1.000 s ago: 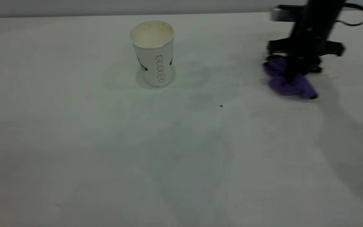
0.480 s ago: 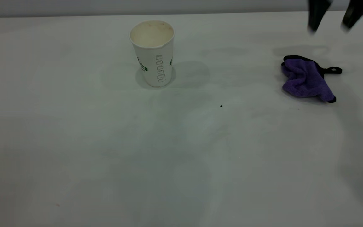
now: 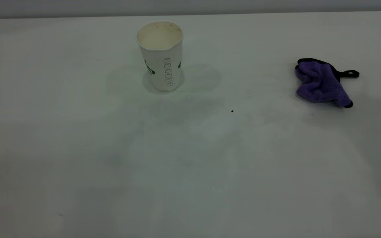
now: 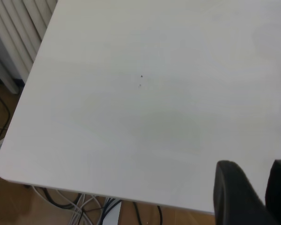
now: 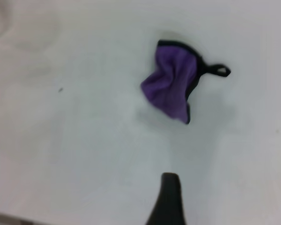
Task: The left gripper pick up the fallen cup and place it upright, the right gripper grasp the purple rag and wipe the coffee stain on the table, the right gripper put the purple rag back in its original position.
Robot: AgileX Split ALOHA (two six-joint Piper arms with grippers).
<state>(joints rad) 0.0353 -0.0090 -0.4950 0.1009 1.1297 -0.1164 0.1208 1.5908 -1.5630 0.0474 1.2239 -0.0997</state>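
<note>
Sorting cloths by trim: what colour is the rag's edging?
Black, on the purple rag; clearest in the exterior view.

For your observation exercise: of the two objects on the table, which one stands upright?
The white paper cup stands upright, mouth up; the purple rag lies crumpled flat.

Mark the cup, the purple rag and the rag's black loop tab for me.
cup (image 3: 161,62), exterior view, on its white side wall.
purple rag (image 3: 319,84), exterior view, on the fluffy purple middle.
black loop tab (image 3: 352,74), exterior view, on the loop's strap.
</note>
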